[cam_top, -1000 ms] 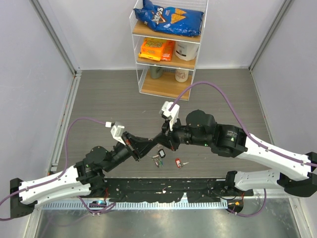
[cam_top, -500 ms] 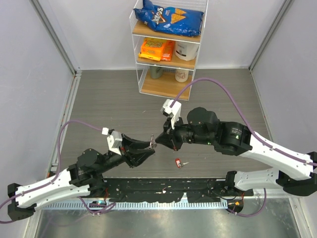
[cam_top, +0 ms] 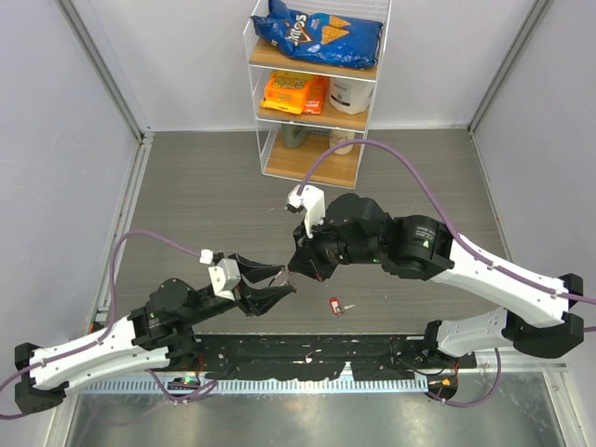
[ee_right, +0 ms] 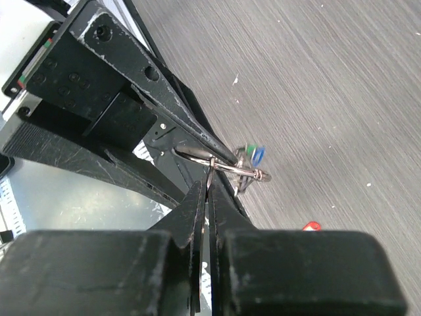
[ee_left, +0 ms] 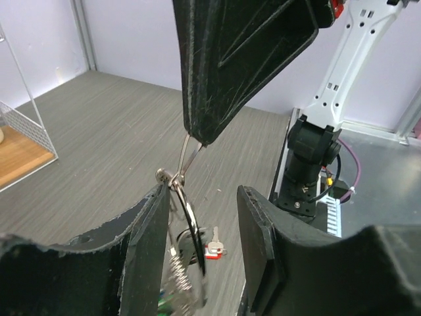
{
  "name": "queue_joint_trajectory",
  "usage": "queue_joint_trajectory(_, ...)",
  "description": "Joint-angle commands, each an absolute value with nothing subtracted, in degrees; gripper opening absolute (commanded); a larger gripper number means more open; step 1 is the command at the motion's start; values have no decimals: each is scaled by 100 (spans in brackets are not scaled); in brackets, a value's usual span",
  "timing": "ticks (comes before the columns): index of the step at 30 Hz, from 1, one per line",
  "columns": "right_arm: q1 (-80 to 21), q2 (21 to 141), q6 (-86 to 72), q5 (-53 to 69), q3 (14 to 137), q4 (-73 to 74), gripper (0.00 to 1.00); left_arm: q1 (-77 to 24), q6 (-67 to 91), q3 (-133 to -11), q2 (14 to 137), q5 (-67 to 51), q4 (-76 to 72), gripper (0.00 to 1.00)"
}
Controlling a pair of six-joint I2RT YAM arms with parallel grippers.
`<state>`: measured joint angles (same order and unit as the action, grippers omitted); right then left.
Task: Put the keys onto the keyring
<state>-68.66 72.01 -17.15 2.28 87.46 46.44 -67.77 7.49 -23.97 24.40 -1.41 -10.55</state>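
Note:
The keyring (ee_right: 223, 168) hangs in the air, a thin silver ring with a clasp. The green and blue keys (ee_right: 254, 153) dangle from it. My right gripper (ee_right: 209, 182) is shut on the ring's wire and comes down from above in the left wrist view (ee_left: 197, 139). My left gripper (ee_left: 204, 194) is open, and the keyring (ee_left: 189, 212) lies against the inner side of its left finger (ee_left: 148, 237). In the top view the two grippers meet tip to tip, left gripper (cam_top: 274, 285) and right gripper (cam_top: 295, 268). A red key (cam_top: 335, 304) lies alone on the table.
A clear shelf rack (cam_top: 315, 88) with snack bags and cups stands at the back of the table. The black base rail (cam_top: 307, 356) runs along the near edge. The red key also shows in the left wrist view (ee_left: 214, 248).
The keyring with its keys still hangs in the air. Both grippers turned. The red key has not moved.

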Motion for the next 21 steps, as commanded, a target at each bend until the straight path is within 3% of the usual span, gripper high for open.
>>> queue_joint_trajectory(1, -6873, 7304, -1872, 325, 9167, 4772, 6, -6785, 133, -2549, 2540, -316, -1362, 51)
queue_joint_trajectory(12, -6873, 7673, -1898, 492, 9492, 5159, 6, -6794, -580, -2470, 2593, -299, -1432, 52)
queue_joint_trajectory(15, -6882, 7725, -1916, 431, 9562, 5220, 6, -6794, -624, -2443, 2575, -220, -1477, 40)
queue_joint_trajectory(21, -6873, 7796, -2021, 290, 9729, 5326, 6, -6785, -642, -2443, 2593, -176, -1529, 37)
